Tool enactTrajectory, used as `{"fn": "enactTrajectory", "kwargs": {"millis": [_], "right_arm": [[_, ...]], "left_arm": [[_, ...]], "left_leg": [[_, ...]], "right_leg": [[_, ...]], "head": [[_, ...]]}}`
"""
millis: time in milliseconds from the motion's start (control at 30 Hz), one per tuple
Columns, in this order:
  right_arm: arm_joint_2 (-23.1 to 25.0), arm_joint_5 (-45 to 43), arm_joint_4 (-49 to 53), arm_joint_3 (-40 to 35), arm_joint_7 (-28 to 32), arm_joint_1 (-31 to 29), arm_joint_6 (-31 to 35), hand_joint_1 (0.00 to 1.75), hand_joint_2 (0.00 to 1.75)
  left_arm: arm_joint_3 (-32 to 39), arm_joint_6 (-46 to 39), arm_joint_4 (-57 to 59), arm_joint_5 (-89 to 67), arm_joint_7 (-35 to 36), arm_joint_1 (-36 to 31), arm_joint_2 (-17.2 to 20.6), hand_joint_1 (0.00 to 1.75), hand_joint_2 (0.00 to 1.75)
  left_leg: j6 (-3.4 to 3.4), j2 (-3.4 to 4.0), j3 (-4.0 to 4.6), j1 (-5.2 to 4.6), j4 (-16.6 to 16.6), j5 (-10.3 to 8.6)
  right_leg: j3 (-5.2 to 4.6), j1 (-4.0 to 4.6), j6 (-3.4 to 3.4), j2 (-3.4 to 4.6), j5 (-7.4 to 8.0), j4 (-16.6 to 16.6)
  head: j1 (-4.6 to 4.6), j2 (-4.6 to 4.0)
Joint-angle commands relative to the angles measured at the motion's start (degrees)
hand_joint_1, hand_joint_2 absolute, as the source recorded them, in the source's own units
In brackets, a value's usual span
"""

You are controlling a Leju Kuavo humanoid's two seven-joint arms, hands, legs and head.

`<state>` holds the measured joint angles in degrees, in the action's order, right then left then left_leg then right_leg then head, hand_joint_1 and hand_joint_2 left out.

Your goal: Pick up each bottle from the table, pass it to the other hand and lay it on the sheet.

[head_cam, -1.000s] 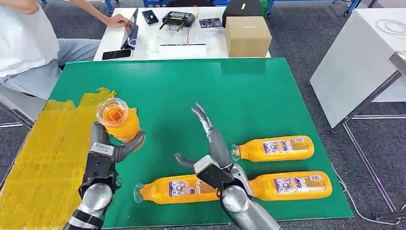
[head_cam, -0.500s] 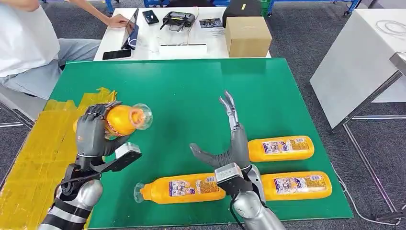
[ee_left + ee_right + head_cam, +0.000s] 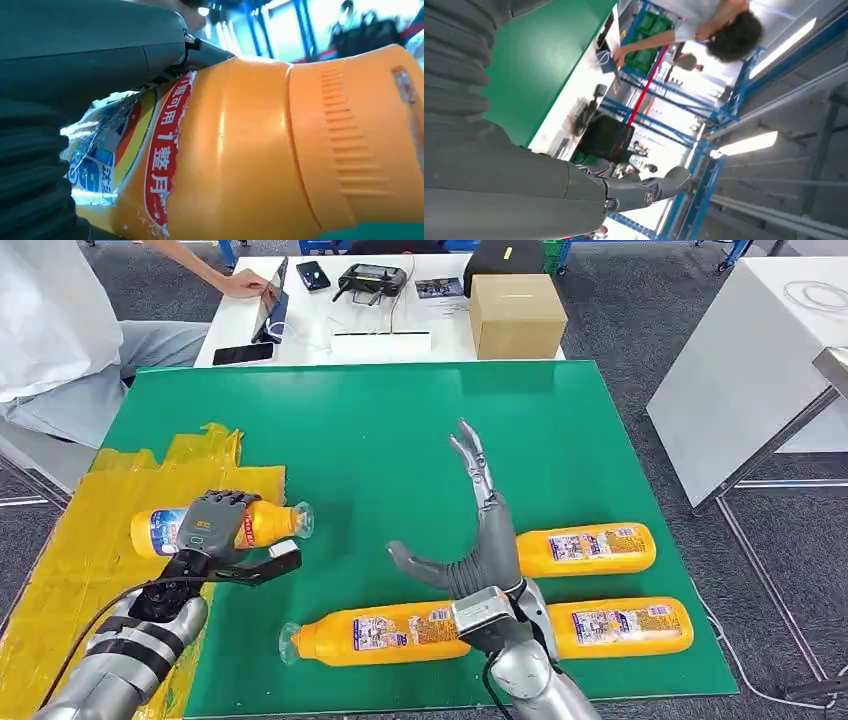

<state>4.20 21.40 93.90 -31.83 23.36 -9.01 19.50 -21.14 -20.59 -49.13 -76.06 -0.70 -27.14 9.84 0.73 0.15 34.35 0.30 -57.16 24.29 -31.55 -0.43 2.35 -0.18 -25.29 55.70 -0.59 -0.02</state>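
Observation:
My left hand (image 3: 218,538) grips an orange bottle (image 3: 158,530) that lies level over the yellow sheet (image 3: 75,590), its clear cap pointing right over the sheet's edge. Up close the same bottle (image 3: 240,150) has a red and blue label under my left hand (image 3: 75,60). My right hand (image 3: 480,545) stands upright and open above the green table (image 3: 380,430), fingers spread, holding nothing; its fingers jut out in the right wrist view. Three more orange bottles lie on the table: one (image 3: 375,632) near the front, one (image 3: 590,548) at right, one (image 3: 620,626) at front right.
Behind the green table a white table (image 3: 300,335) carries a cardboard box (image 3: 516,315), a tablet, phones and a controller. A person (image 3: 60,330) sits at the back left, hand on the tablet. A white panel (image 3: 760,360) stands at the right.
My left hand has turned the bottle from upright to level and lowered it leftward over the yellow sheet. My right hand rose upright, stayed open and has barely moved since.

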Motion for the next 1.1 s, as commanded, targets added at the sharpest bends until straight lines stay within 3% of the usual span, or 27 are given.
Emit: {"fn": "enactTrajectory", "kwargs": {"millis": [33, 200, 233, 267, 300, 500, 600, 1100], "right_arm": [[-0.8, -0.3, -3.4, -3.7, -0.3, -3.2, -0.5, 0.00, 1.75], [-1.0, -0.2, -3.8, -4.3, -0.6, -3.4, -0.9, 0.00, 1.75], [-1.0, -0.2, -3.9, -4.3, -0.6, -3.4, -0.9, 0.00, 1.75], [-1.1, -0.2, -4.1, -4.3, -0.8, -3.4, -1.0, 0.00, 1.75], [-1.1, -0.2, -4.3, -4.4, -0.9, -3.4, -1.1, 0.00, 1.75], [-1.1, -0.2, -4.3, -4.4, -0.9, -3.4, -1.1, 0.00, 1.75], [-1.2, -0.1, -4.5, -4.4, -1.0, -3.4, -1.3, 0.00, 1.75], [-0.8, -0.6, -7.3, -3.4, -2.1, -3.7, -2.5, 0.00, 1.75]], "left_arm": [[0.3, -1.6, 22.2, 0.1, 2.5, -8.9, -0.1, 1.75, 1.75], [2.4, -1.6, 24.1, 0.8, 3.6, -9.3, -0.2, 1.75, 1.75], [2.6, -1.9, 24.2, 0.8, 3.8, -9.3, -0.3, 1.33, 1.75], [2.8, -2.1, 24.3, 0.7, 4.0, -9.3, -0.3, 0.24, 1.75], [2.9, -1.8, 24.5, 0.8, 4.1, -9.3, -0.3, 0.14, 1.75], [2.9, -1.8, 24.5, 0.8, 4.1, -9.3, -0.3, 0.14, 1.75], [2.9, -1.1, 24.8, 0.6, 3.8, -9.3, -0.3, 0.00, 1.75], [6.7, 3.0, 22.7, 7.5, -4.3, -6.7, -1.6, 0.00, 1.75]], "left_leg": [[-0.02, 0.05, -0.14, 0.03, 0.0, 0.03], [-0.02, 0.07, -0.23, 0.04, 0.0, 0.05], [-0.02, 0.09, -0.25, 0.03, 0.1, 0.05], [-0.03, 0.12, -0.31, 0.06, 0.1, 0.07], [-0.03, 0.14, -0.41, 0.09, 0.1, 0.10], [-0.02, 0.04, -0.38, 0.04, 0.1, 0.04], [-0.04, 0.09, -0.53, 0.08, 0.1, 0.08], [-0.02, 0.13, -0.77, 0.05, 0.2, 0.05]], "right_leg": [[0.13, 0.04, -0.04, 0.06, -0.01, 0.0], [0.26, 0.04, -0.03, 0.06, -0.01, -0.1], [0.28, 0.03, -0.03, 0.09, 0.00, 0.0], [0.34, 0.05, -0.05, 0.14, -0.01, -0.1], [0.45, 0.09, -0.06, 0.16, -0.01, -0.1], [0.42, 0.04, -0.04, 0.04, -0.01, -0.1], [0.57, 0.08, -0.07, 0.11, -0.02, -0.1], [0.77, 0.06, -0.05, 0.16, 0.03, -0.2]], "head": [[-0.02, 0.00], [-0.02, 0.00], [-0.02, 0.00], [-0.02, 0.00], [0.00, 0.00], [0.00, 0.00], [-0.02, 0.00], [-0.02, 0.00]]}}
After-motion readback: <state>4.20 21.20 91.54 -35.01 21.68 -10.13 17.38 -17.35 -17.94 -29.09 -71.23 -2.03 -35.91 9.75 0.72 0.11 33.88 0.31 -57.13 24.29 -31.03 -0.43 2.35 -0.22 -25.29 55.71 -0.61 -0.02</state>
